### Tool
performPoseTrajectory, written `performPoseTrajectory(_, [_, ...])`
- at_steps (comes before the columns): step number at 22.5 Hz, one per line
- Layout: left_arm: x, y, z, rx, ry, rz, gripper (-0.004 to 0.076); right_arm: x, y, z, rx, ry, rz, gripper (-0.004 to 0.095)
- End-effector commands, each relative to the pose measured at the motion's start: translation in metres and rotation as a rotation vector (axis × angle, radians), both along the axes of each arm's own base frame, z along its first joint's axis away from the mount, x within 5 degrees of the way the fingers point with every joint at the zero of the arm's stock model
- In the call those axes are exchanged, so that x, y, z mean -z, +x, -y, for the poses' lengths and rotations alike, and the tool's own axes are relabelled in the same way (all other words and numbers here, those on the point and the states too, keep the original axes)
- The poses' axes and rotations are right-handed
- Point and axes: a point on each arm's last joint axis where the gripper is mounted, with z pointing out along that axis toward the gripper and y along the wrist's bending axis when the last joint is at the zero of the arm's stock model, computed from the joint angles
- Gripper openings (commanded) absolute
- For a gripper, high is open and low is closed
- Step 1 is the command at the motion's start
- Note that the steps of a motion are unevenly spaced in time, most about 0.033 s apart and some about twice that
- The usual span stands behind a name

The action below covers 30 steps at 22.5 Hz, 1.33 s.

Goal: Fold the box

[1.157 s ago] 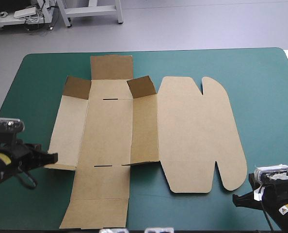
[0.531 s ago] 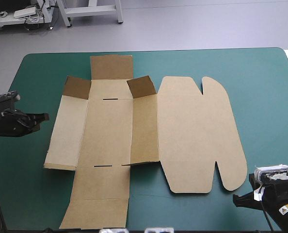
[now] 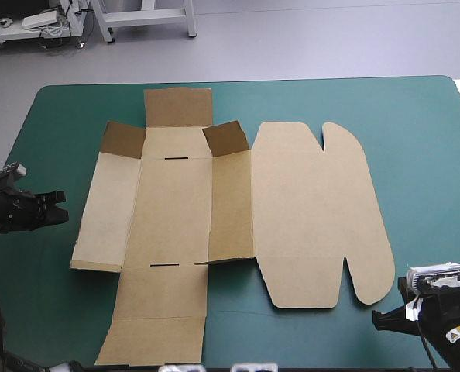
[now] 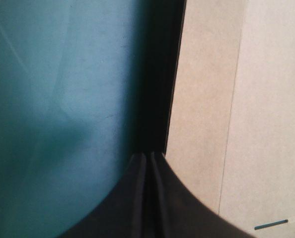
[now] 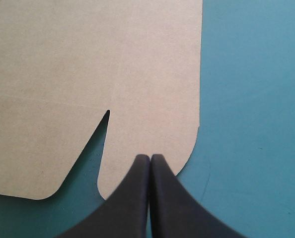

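Folding looks barely begun: the brown box [image 3: 191, 225] lies almost flat mid-tabletop [image 3: 423, 139], with two far corner flaps [image 3: 226, 139] tilted up and the lid panel [image 3: 315, 217] flat. All walls are yet to be raised and tucked. The left hand [image 3: 60, 208] sits beside the box's left edge and the right hand [image 3: 379, 318] at the lid's near corner, both pinched together and empty.

I see a plain brown cardboard box [image 3: 176, 209] on the teal-green table cover [image 3: 423, 155], the black-fingered left gripper [image 3: 62, 208] at nine o'clock, the black-fingered right gripper [image 3: 379, 318] at five.
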Motion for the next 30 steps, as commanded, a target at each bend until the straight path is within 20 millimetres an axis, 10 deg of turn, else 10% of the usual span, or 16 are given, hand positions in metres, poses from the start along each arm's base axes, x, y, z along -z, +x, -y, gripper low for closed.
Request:
performPoseTrajectory(1, [-0.021, 0.001, 0.004, 0.005, -0.028, 0.078, 0.0086, -0.011, 0.003, 0.001, 0.011, -0.005, 0.068, -0.0018])
performPoseTrajectory(7, [-0.018, 0.005, 0.012, 0.089, -0.032, 0.092, 0.0457, -0.011, 0.004, 0.001, 0.014, -0.006, 0.075, -0.0018])
performPoseTrajectory(21, [0.018, 0.032, 0.065, 0.288, -0.12, -0.054, 0.0446, -0.011, 0.004, 0.001, 0.012, -0.005, 0.071, -0.0018])
performPoseTrajectory(30, [0.019, 0.035, 0.071, 0.298, -0.095, -0.042, 0.0143, -0.011, 0.003, 0.001, 0.01, -0.004, 0.065, -0.0018])
